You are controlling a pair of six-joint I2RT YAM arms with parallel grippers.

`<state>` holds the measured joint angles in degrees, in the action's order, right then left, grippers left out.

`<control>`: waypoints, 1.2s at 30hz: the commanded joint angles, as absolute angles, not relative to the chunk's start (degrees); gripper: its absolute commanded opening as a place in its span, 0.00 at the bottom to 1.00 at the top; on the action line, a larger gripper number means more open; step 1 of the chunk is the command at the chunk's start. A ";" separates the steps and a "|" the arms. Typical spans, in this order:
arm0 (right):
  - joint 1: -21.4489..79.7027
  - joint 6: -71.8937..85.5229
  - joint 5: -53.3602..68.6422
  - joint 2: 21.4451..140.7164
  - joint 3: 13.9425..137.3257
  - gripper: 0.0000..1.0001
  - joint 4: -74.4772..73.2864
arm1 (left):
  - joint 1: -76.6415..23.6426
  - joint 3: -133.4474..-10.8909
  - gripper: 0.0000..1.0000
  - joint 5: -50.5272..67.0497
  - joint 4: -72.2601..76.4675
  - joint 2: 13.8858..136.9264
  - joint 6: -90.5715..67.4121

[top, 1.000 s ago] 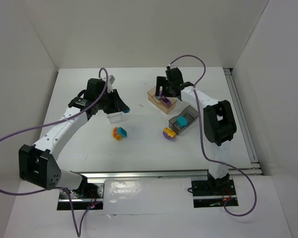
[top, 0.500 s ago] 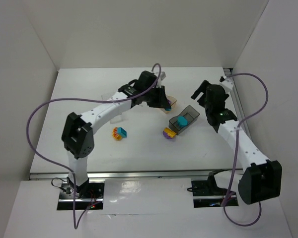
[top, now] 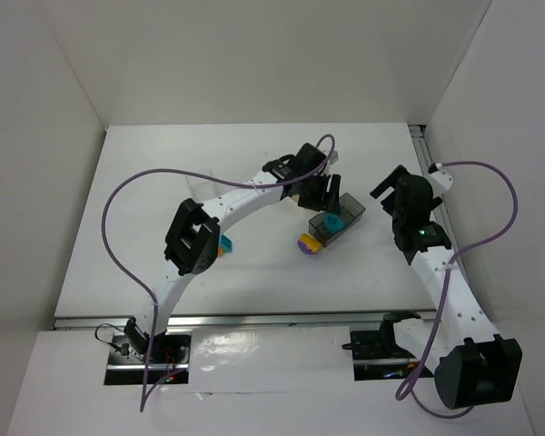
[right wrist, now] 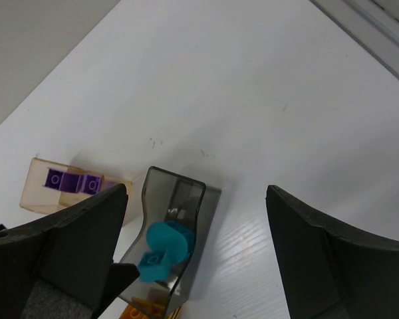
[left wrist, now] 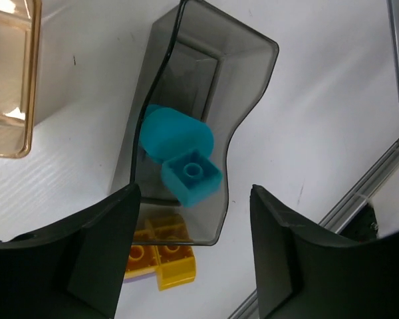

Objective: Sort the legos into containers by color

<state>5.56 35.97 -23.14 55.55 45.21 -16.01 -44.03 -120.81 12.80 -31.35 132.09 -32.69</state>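
**Left arm reaches over the grey tray while the right arm stands clear**

Since half a second ago the left arm has stretched further to the right. The left tool (top: 327, 193) now hangs directly over the grey tray (left wrist: 249, 73). The right tool (top: 387, 188) has drawn back slightly toward the right edge of the surface (top: 145, 227). Both tools are spread wide and carry nothing.

In the left wrist view, teal bricks (left wrist: 186, 169) lie inside the grey tray at its near end, apparently a rounded one and a square one. The released fingers sit straight above them, so the tool has probably just let go of a brick there. The right arm likely keeps to the side so the left arm has room to cross.

The peach tray (right wrist: 36, 199) stands just beside the grey tray, with purple bricks (right wrist: 70, 181) lined up inside it. Each tray seems to be taking one colour.

A yellow brick (left wrist: 161, 256) with a purple part lies on the surface against the outside of the grey tray's near end, not yet sorted. A second loose brick (top: 223, 243), teal and yellow, lies well to the left and is partly hidden by the left arm.
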 commanded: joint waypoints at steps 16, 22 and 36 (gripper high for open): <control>23.41 26.28 -2.01 55.80 38.06 0.89 -11.95 | -38.86 -91.86 0.75 -10.89 -37.53 91.51 -34.01; 46.89 27.42 -15.63 59.14 39.38 0.89 -14.33 | -33.49 -86.05 0.75 -10.99 -34.90 83.77 -35.16; 46.15 32.00 -28.21 81.64 47.20 0.82 -15.65 | -32.96 -83.94 0.75 -7.21 -33.67 84.99 -35.16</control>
